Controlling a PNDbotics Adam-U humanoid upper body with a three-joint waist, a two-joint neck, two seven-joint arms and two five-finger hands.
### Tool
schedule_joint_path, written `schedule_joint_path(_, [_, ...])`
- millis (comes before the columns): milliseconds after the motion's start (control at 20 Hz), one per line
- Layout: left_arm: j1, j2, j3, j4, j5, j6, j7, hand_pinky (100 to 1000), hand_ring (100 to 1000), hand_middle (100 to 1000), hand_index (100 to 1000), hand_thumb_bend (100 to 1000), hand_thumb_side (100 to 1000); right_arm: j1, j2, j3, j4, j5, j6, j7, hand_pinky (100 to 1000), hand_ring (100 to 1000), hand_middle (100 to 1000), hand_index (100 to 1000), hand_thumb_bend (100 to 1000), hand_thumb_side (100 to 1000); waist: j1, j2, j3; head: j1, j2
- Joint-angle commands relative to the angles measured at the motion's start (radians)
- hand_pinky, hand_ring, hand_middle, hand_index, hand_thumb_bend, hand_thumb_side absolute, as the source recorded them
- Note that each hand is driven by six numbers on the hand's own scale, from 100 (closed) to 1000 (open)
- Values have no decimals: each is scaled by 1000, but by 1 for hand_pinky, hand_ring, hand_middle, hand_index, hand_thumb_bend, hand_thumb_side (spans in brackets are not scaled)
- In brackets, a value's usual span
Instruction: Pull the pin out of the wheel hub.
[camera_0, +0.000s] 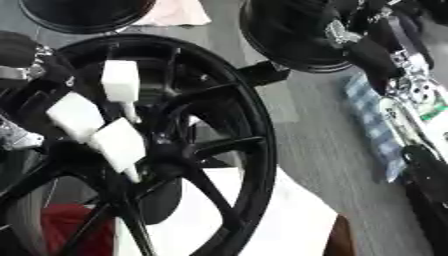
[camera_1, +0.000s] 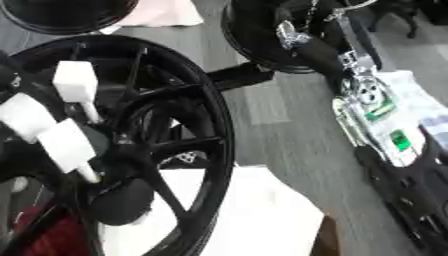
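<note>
Reaching at wheel (camera_0: 236, 130): left hand (camera_0: 35, 75) at left rim, fingers hidden, can't tell grip. White pins (camera_0: 120, 82) stand in hub, just right of hand, long axes pointing up-left. Right hand (camera_1: 324, 50) far, fingers unclear.

left robot hand (camera_0: 92, 117): dark, silver-jointed fingers spread, pointing down-right | right arm (camera_1: 367, 95): extended, hand visible

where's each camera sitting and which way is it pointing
Left eye view: in the robot's head, looking down at a black wheel with white blocks near its hub; the right arm shows upper right, dark arm parts at the left edge.
Right eye view: beside it, same downward aim; the right arm runs along the right side.
Both share the wheel, the blocks and the grey floor.
</note>
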Motion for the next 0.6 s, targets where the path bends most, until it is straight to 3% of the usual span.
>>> schedule_joint_path(50, [-22, 27, 9, -19, 19, -131, -141, 795, 592, 439, 628, 164, 241, -8, -31, -10, -7, 4, 0, -4, 721, 664, 560, 627, 178, 242, 5, -29, 0, 2, -7])
schedule_joint_path(350, [-25, 27, 26, -24, 49, -104, -141, 752, 539, 368, 530, 100, 232, -7, -30, -11, -5, 4, -1, -6, 721, 665, 560, 627, 180, 240, 6, -30, 0, 1, -6])
schedule_joint_path(600, [-28, 29, 51, -21, 72, -74, -141, 722, 508, 326, 461, 101, 170, -7, -31, -12, -4, 6, -1, -6, 722, 665, 560, 627, 182, 238, 8, -33, 2, 2, -7])
